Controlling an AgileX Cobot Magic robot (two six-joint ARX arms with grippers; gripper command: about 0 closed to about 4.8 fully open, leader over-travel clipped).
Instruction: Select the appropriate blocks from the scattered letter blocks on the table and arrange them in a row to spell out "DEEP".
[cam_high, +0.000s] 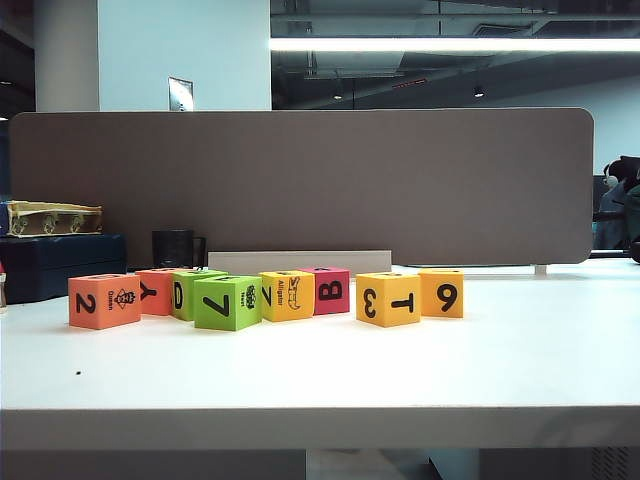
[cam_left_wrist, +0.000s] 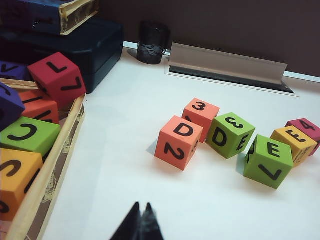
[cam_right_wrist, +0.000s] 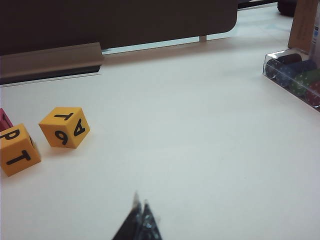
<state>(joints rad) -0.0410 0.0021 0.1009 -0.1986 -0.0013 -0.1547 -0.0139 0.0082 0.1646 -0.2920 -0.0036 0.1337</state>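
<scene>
With the left pincer (cam_left_wrist: 141, 222) and right pincer (cam_right_wrist: 141, 220) both closed, empty and hovering above the surface (cam_high: 500, 370), the salmon D block (cam_left_wrist: 178, 142) looks light, matte and grippy, best pinched across two opposite flat sides.

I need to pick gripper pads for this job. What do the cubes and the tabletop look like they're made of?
The letter blocks look like matte foam or soft rubber, perhaps painted wood: dull faces, no glare, slightly rounded edges. The table looks like smooth white laminate with a faint sheen.
</scene>
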